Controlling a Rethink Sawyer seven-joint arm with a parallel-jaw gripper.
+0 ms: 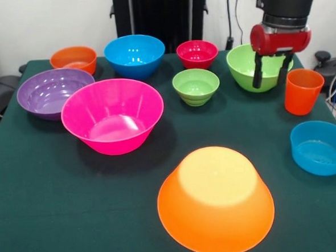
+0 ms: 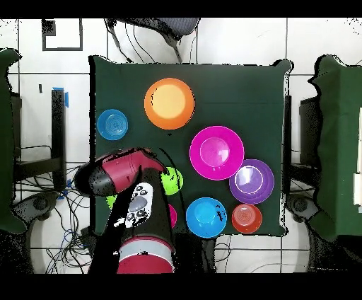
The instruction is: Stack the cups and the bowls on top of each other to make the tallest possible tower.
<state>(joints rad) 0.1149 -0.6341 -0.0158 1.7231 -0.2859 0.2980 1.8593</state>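
Nothing is stacked yet, we judge: the large orange bowl (image 1: 215, 200) sits rim down at 6 o'clock on the green surface (image 1: 59, 212) as the tower's bare base, and every other piece remains to be added. We count one orange-red cup (image 1: 303, 91) at 3 o'clock and nine bowls, eight upright around the far half, including the large pink bowl (image 1: 112, 115) at 9 o'clock. The claw (image 1: 273, 68) hangs empty, fingers fully apart, in front of the green bowl (image 1: 245, 65), beside the cup.

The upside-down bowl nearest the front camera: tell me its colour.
Orange, paler and yellowish on its upturned base; the front view shows it best.
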